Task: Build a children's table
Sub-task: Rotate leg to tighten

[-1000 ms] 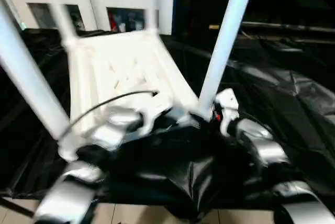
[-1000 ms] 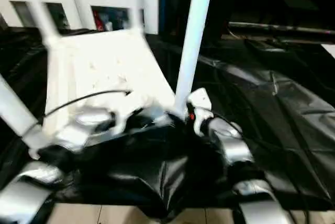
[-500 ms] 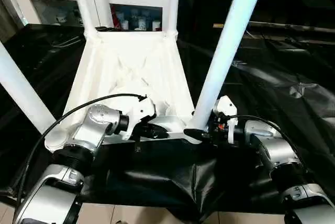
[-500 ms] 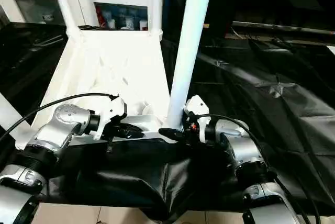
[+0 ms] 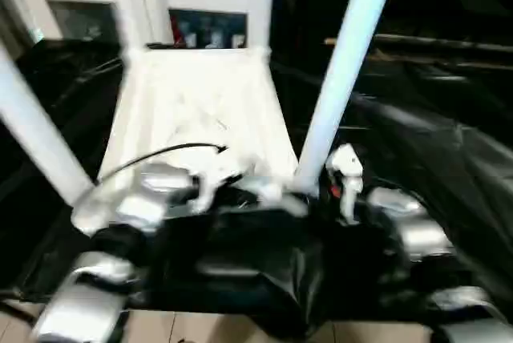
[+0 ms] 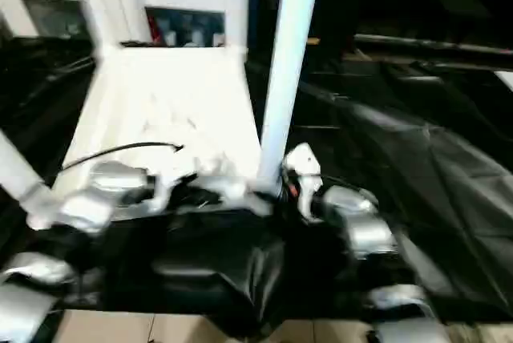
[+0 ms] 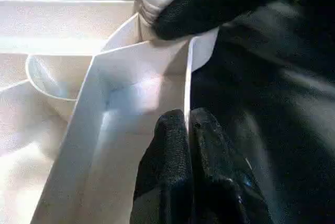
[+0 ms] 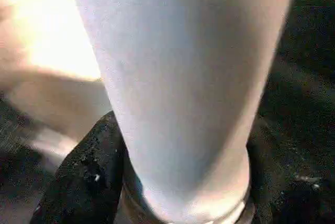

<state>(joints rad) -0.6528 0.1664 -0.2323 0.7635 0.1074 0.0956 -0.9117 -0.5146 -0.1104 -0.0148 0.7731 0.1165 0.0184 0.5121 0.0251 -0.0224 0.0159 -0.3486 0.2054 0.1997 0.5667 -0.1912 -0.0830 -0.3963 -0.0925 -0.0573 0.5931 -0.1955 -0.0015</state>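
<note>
Tabletop upside down on black-draped work table, four legs upright; left gripper pinched on near rim wall, right gripper straddling base of near right leg, clamping unconfirmed

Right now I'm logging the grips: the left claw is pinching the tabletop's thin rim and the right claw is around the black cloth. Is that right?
Partly. The left claw does pinch the tabletop rim, but the right wrist view shows the right claw around the base of a white leg, not the black cloth.
</note>
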